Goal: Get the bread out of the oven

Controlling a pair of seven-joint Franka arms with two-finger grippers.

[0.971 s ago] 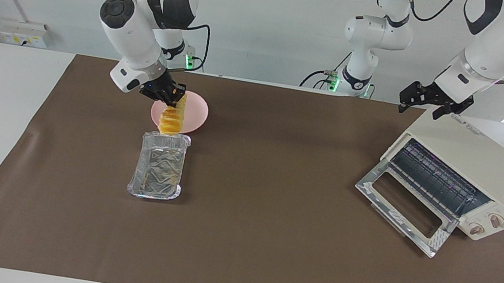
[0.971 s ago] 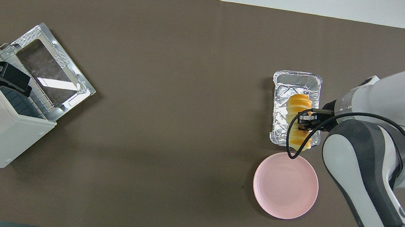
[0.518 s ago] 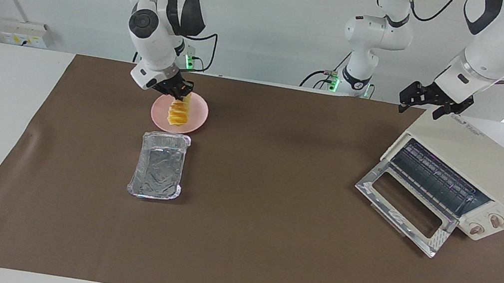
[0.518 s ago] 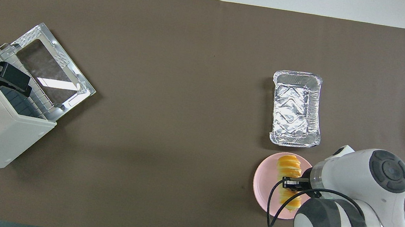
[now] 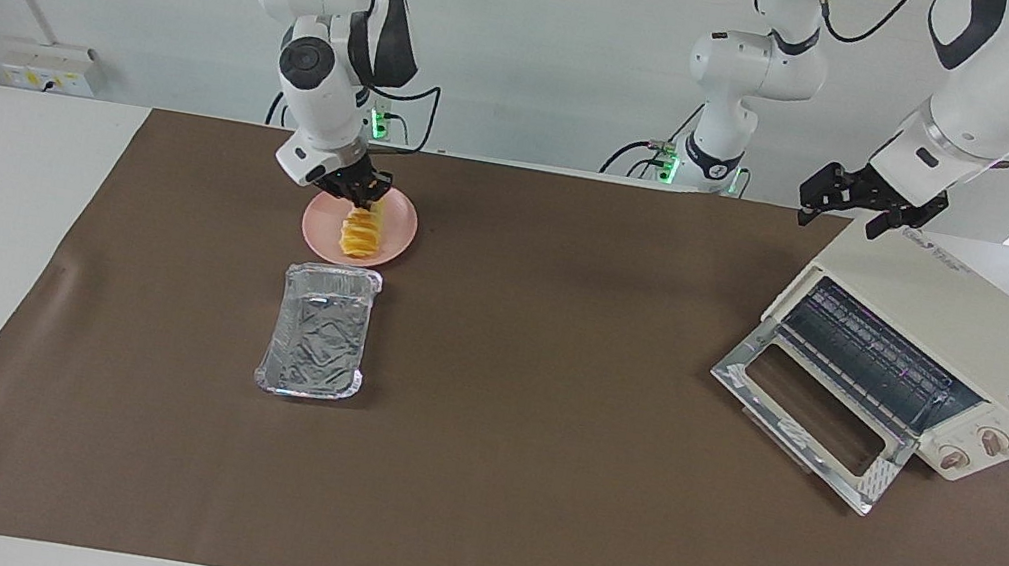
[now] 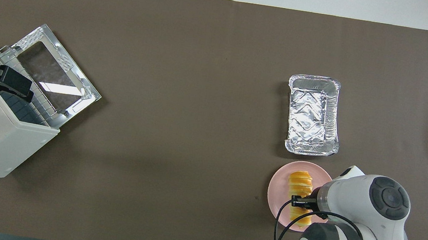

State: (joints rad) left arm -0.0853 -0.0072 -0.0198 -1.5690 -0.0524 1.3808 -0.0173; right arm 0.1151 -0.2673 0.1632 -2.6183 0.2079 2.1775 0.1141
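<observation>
Right claw [image 5: 361, 191] sits low over the round pink plate [image 5: 394, 240], clamped on the golden-yellow ridged bread loaf [image 5: 358, 232]; the loaf lies along the plate, whether its full weight rests there I cannot tell. In the overhead view the same claw [image 6: 300, 202] crosses the loaf [image 6: 300, 185] near its middle, above the plate [image 6: 277, 189]. Crinkled silver foil tray [image 5: 316, 342] lies on the brown-covered worktop [image 5: 519, 447], just beside the plate and farther from the robots. Well apart, toward the left arm's end, the cream-white boxy toaster oven [image 5: 963, 325] stands with its glass door [image 5: 810, 414] dropped open. Left claw [image 5: 853, 205] waits over the oven's top corner; fingers spread apart, holding nothing.
</observation>
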